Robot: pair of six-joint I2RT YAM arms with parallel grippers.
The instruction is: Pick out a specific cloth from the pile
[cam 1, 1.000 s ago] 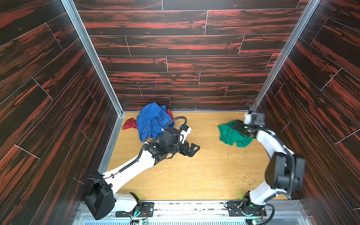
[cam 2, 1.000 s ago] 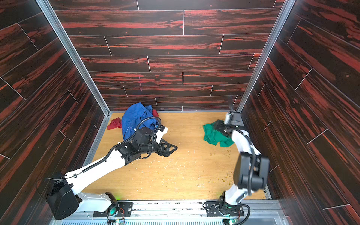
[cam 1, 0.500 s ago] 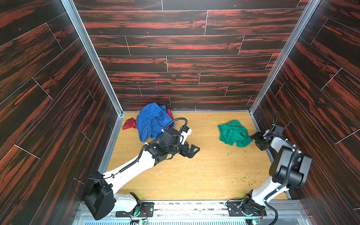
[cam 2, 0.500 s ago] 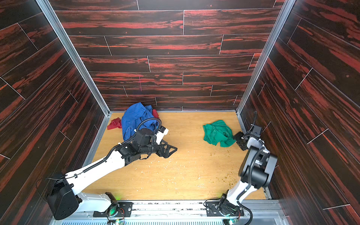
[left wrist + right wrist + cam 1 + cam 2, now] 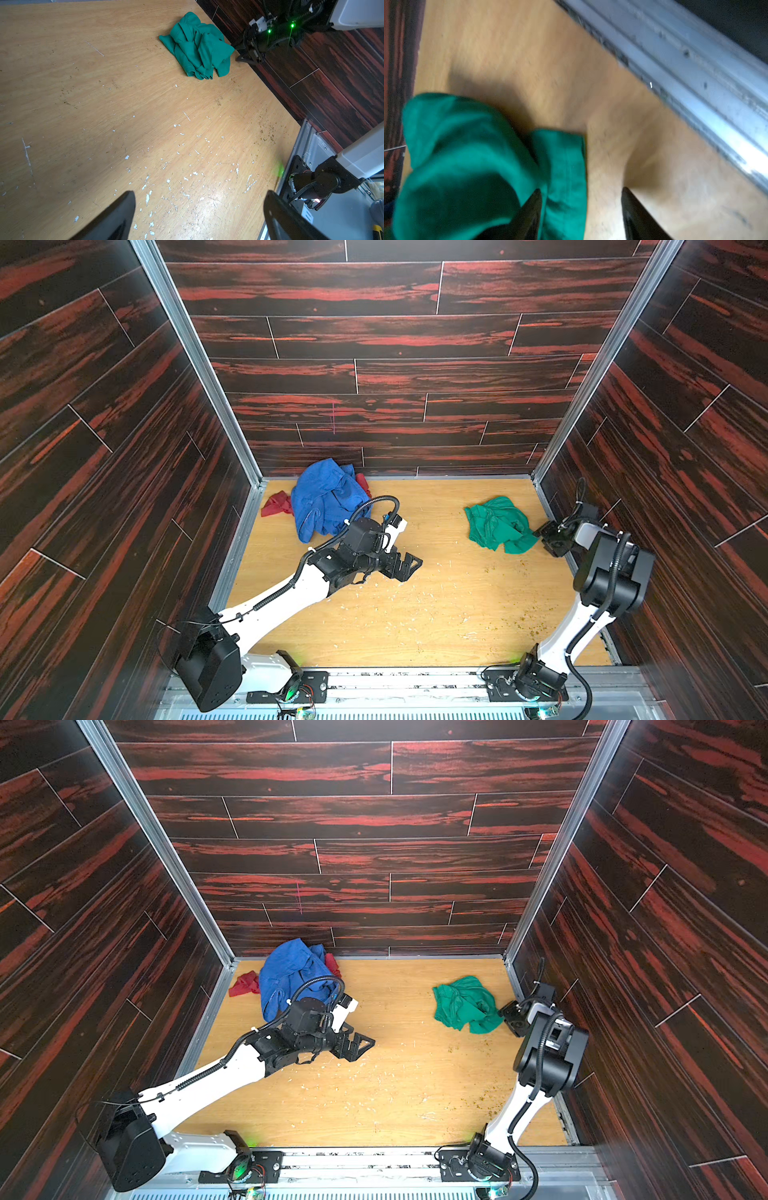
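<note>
The green cloth (image 5: 496,524) is laid crumpled on the counter (image 5: 436,614) by the right wall, well apart from the pile (image 5: 328,502). The right claw (image 5: 542,536) is held at its edge, jaws parted, nothing gripped; the left claw (image 5: 407,566) is spread wide mid-counter.

A pale wooden floor (image 5: 436,614) lies inside a booth. Dark, red-streaked plank walls (image 5: 395,373) rise at 9, 12 and 3 o'clock. Silver posts (image 5: 199,364) stand in the corners at 11 and 1 o'clock. White flecks (image 5: 147,198) dot the floor from its middle toward 6 o'clock, where a metal rail (image 5: 395,686) runs.
</note>
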